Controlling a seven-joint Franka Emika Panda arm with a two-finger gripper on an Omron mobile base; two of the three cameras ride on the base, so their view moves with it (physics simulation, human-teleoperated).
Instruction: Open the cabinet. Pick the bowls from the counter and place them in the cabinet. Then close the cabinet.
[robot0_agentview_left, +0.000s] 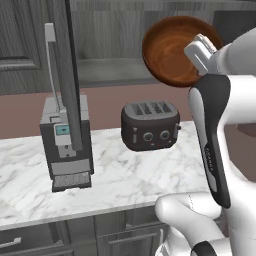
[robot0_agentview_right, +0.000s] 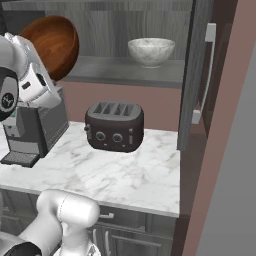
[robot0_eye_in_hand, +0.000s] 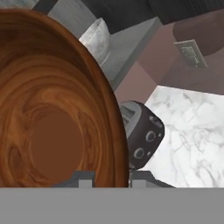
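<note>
The end effector (robot0_eye_in_hand: 107, 177) was nearly closed, its 2 fingertips (robot0_eye_in_hand: 83, 178) pinching the rim of the reddish-brown bowl (robot0_eye_in_hand: 52, 109), whose glossy wood-grain hollow faced the hand camera. From the base cameras that bowl (robot0_agentview_left: 175, 50) hung tipped on its side in the air, high above the marble table (robot0_agentview_left: 130, 175) and in front of the cabinet shelf (robot0_agentview_right: 125, 72), at the end of the white arm (robot0_agentview_left: 220, 130). Below it on the table stood a black 4-slot toaster (robot0_agentview_left: 150, 125), with 2 knobs on its front, and to the toaster's left, well apart from it, a grey coffee machine (robot0_agentview_left: 65, 145) with a small blue display. Under the table edge ran dark grey drawer fronts (robot0_agentview_left: 30, 240) with short handles. Farther back, the cabinet (robot0_agentview_right: 197, 75) was open: in the right base view its right door stood swung outward past the end of the table, edge-on to the camera, with a long silver bar handle (robot0_agentview_right: 205, 75) on it, and in the left base view the left door (robot0_agentview_left: 67, 75) also stood swung out in front of the coffee machine. The pale grey-white bowl (robot0_agentview_right: 151, 51) sat upright on the cabinet shelf, to the right of the held bowl and apart from it. A reddish-brown wall (robot0_agentview_left: 105, 107) ran behind the table beneath the shelf.
</note>
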